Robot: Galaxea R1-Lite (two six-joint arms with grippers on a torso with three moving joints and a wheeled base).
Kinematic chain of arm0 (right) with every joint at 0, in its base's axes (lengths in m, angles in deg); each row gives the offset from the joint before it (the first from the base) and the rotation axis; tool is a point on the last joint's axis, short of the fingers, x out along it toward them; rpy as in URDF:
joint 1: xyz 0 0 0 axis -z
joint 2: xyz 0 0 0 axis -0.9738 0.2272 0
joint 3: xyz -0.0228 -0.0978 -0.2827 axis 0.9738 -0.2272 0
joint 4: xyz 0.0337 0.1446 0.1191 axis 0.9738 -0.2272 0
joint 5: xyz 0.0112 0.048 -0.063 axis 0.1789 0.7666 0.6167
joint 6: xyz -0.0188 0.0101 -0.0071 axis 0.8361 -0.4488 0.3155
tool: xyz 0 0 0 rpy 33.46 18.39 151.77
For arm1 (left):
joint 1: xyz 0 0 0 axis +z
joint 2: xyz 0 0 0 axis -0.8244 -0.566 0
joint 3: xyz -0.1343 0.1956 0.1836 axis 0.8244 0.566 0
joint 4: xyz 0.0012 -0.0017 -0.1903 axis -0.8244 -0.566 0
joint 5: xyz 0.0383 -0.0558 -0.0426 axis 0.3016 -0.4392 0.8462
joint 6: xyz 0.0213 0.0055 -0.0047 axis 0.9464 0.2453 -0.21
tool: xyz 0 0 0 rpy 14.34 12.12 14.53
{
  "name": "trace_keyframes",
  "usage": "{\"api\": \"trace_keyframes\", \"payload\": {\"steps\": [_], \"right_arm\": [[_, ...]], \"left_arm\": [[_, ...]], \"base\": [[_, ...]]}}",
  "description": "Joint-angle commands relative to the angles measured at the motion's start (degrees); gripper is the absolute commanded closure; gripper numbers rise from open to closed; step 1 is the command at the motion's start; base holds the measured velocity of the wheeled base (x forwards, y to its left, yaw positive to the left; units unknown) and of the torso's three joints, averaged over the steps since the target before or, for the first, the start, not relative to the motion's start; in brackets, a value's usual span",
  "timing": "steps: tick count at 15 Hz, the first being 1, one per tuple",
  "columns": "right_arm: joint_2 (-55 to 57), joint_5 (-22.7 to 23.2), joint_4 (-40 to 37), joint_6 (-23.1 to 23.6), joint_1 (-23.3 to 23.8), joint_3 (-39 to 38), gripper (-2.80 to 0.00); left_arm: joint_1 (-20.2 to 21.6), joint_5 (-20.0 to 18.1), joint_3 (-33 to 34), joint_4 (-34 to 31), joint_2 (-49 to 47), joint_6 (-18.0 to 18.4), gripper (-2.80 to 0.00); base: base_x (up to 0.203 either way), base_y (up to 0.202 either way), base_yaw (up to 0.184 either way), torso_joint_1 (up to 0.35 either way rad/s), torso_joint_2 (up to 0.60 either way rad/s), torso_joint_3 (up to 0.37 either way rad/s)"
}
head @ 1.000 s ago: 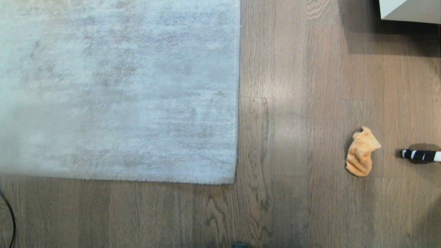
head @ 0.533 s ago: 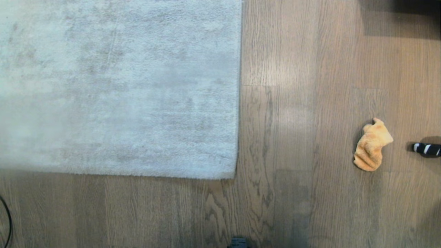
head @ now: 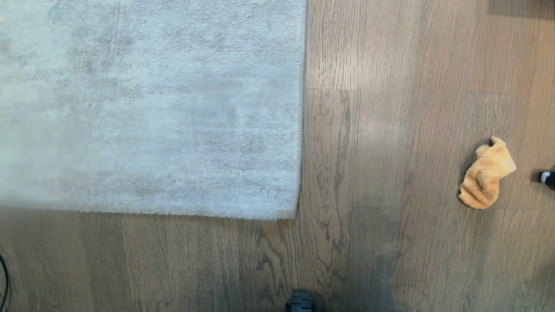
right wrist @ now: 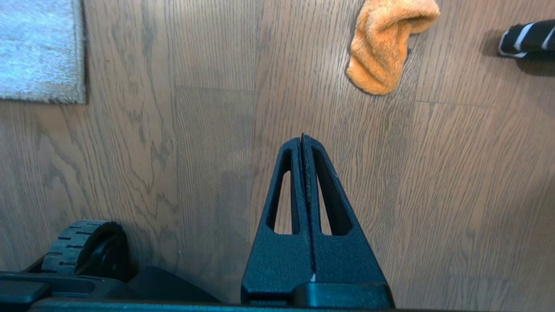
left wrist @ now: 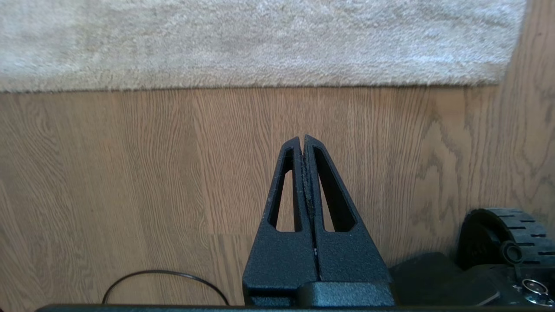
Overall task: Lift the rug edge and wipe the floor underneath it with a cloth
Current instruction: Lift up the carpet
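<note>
Rug [head: 151,108] is seen lying flat on the floor [head: 368,173], filling the far-left part of the head view. Its near edge [head: 173,213] runs left-right; its right edge [head: 302,108] runs near-far. Both meet at a corner [head: 295,214], approx. mid-scene. No part of the rug is seen lifted; no backing is exposed.

Cloth [head: 486,173] is found crumpled on bare planks at the right, well apart from the rug's right edge. It is touched by neither pincer. A black-and-white striped item [head: 548,178] is noted just right of the cloth, cut off by the frame edge; its nature cannot be told.

L. pincer [left wrist: 302,138]: jaws are pressed together, nothing is held. It is poised above bare floor on the near side of the rug's near edge [left wrist: 260,84], apart from it. A thin black cable [left wrist: 164,281] is seen on the floor near it, and a ribbed black wheel [left wrist: 503,234] of the base beside it.

R. pincer [right wrist: 302,138]: jaws are likewise closed, nothing gripped. It is poised above bare floor, with the cloth [right wrist: 386,43] farther off and to the right, not touched. The rug corner [right wrist: 43,52] is seen at far left in that view, a base wheel [right wrist: 82,249] near-left.

Neither arm is seen in the head view; only a small dark part of the base [head: 300,302] shows at the near edge.
</note>
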Motion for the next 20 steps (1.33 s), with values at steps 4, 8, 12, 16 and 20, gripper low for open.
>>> {"api": "trace_keyframes", "payload": {"steps": [4, 8, 12, 16, 20], "right_arm": [[0.0, 0.02, 0.03, 0.02, 0.02, 0.0, 0.0], [0.0, 0.02, 0.03, 0.02, 0.02, 0.0, 0.0], [0.06, 0.02, -0.06, 0.02, 0.02, 0.0, 0.0], [0.0, 0.02, -0.06, 0.02, 0.02, 0.0, 0.0], [0.09, 0.02, -0.06, 0.02, 0.02, 0.0, 0.0]], "left_arm": [[-0.02, 0.04, 0.01, 0.0, -0.05, -0.28, 0.0], [-0.02, 0.13, 0.01, 0.0, -0.05, -0.77, 0.0], [-0.02, 0.48, 0.01, 0.0, -0.05, -1.86, 0.0], [-0.02, 0.48, 0.01, 0.0, -0.05, -1.6, 0.0], [-0.02, 0.48, 0.01, 0.0, -0.05, -1.78, 0.0]], "base": [[0.0, 0.0, 0.0, 0.0, 0.0, -0.197], [0.0, 0.0, 0.0, 0.003, 0.0, -0.116], [0.0, 0.0, 0.0, 0.0, 0.0, 0.0], [0.0, 0.0, 0.0, 0.0, 0.0, 0.0], [0.0, 0.0, 0.0, 0.0, 0.0, 0.0]]}}
